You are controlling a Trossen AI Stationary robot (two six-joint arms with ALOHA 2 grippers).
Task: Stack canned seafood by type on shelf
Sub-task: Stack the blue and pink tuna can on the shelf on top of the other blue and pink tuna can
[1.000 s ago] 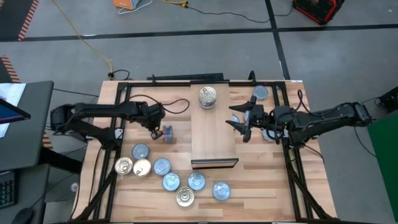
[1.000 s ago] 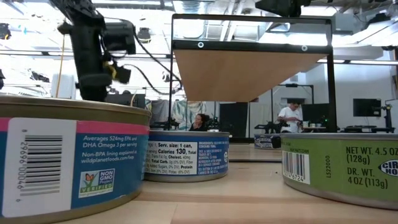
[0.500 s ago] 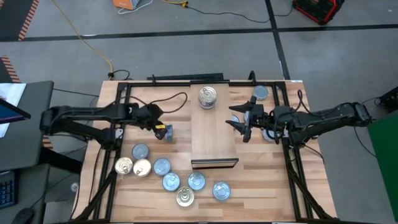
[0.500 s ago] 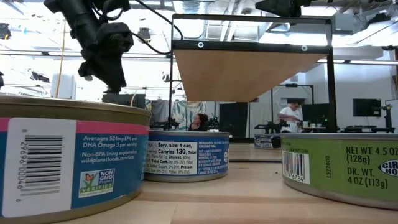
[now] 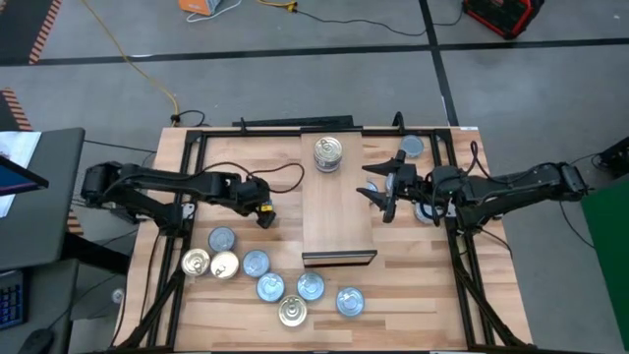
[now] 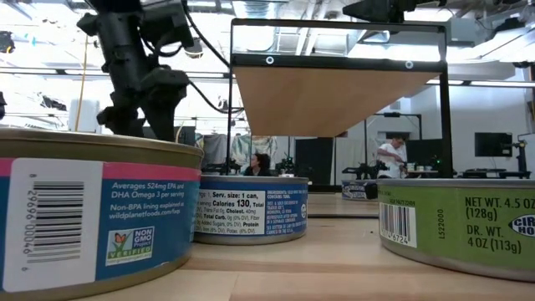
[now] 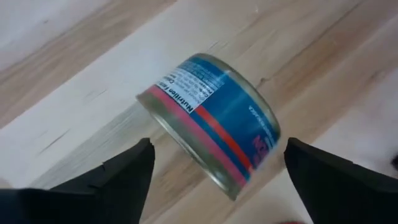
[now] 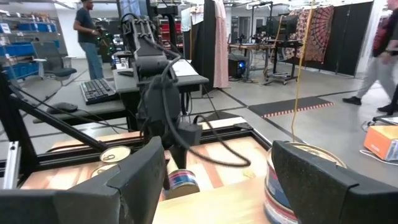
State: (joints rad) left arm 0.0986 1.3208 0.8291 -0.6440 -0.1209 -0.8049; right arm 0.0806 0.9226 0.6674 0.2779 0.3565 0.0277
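A blue tin with a pink-red band (image 7: 208, 121) appears to rest on its curved side on the tabletop, left of the shelf (image 5: 337, 211). My left gripper (image 5: 263, 208) hangs over it, open, its fingers (image 7: 124, 177) on either side of the tin and apart from it. A short stack of silver-topped tins (image 5: 328, 153) stands on the shelf's far end. Several blue-topped and gold-topped tins (image 5: 256, 263) sit flat at the near left. My right gripper (image 5: 376, 189) waits open beside the shelf's right edge.
One blue-topped tin (image 5: 412, 147) sits at the far right, and another shows partly under the right arm (image 5: 425, 211). A black frame (image 5: 187, 197) runs around the tabletop. People move in the room behind (image 8: 87, 28).
My left gripper has opened above the blue tin, which stays on the tabletop left of the shelf. The gripper has shifted a little toward the shelf and down over the tin.
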